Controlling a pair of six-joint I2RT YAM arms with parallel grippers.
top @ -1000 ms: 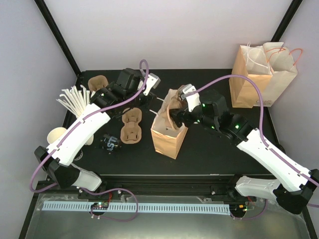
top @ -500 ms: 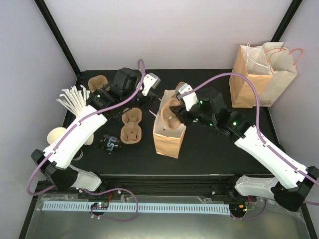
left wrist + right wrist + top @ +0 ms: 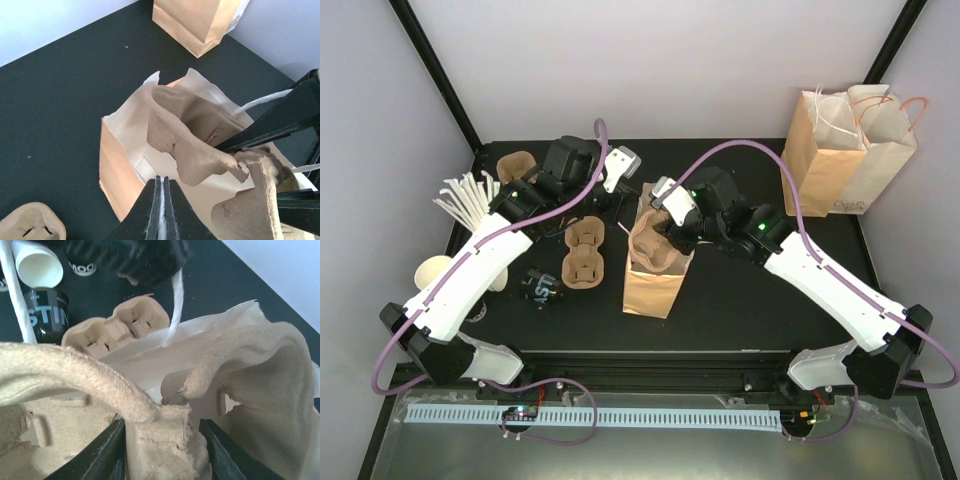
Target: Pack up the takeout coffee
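The takeout coffee, a cup with a black printed band (image 3: 538,288), lies on its side on the table left of the open brown paper bag (image 3: 655,280); in the right wrist view the cup (image 3: 47,315) shows beyond the bag. My left gripper (image 3: 623,205) (image 3: 162,184) is shut on the bag's white handle (image 3: 175,305) and holds it up. A brown pulp cup carrier (image 3: 185,135) stands tilted in the bag's mouth. My right gripper (image 3: 662,225) (image 3: 161,426) is shut on the carrier's middle ridge (image 3: 165,450).
One more pulp carrier lies left of the bag, and another (image 3: 517,165) sits at the back left. White straws (image 3: 470,200) and a lidless white cup (image 3: 435,270) are at the left. A second paper bag (image 3: 840,150) stands at the back right.
My right gripper moved left over the bag's mouth and its jaws narrowed around the carrier. The bag's top shifted left. My left gripper stayed shut on the handle.
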